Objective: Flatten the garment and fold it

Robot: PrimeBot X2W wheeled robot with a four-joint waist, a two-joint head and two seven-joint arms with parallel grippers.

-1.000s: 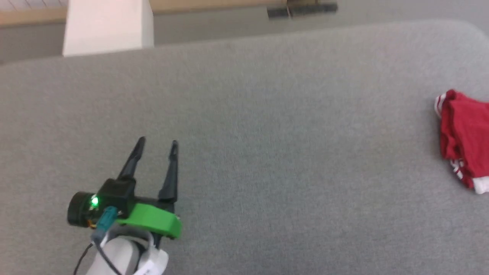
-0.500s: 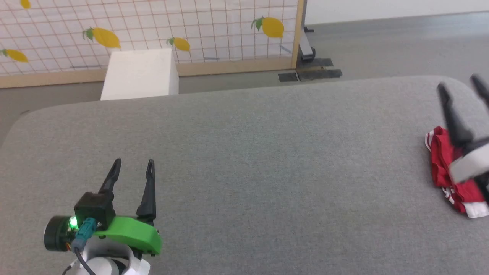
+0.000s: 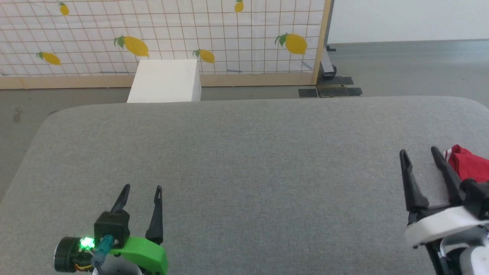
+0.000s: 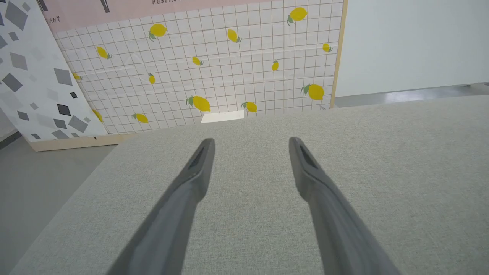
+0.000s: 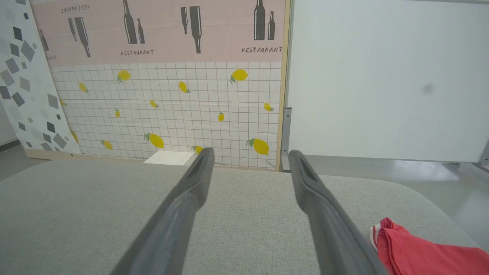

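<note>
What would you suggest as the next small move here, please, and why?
Probably draw both hands back to rest and leave the garment: it lies folded in a compact bundle at the right edge of the grey surface, just beside the open, empty right hand, while the left hand is open far to the left.

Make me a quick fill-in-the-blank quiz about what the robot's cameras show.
The folded garment is mostly ____.
The gripper nearest it is the robot's ____ one.
The left gripper has its jaws ____.
The garment lies on a ____ fabric surface.
Missing words: red; right; open; grey.
</note>
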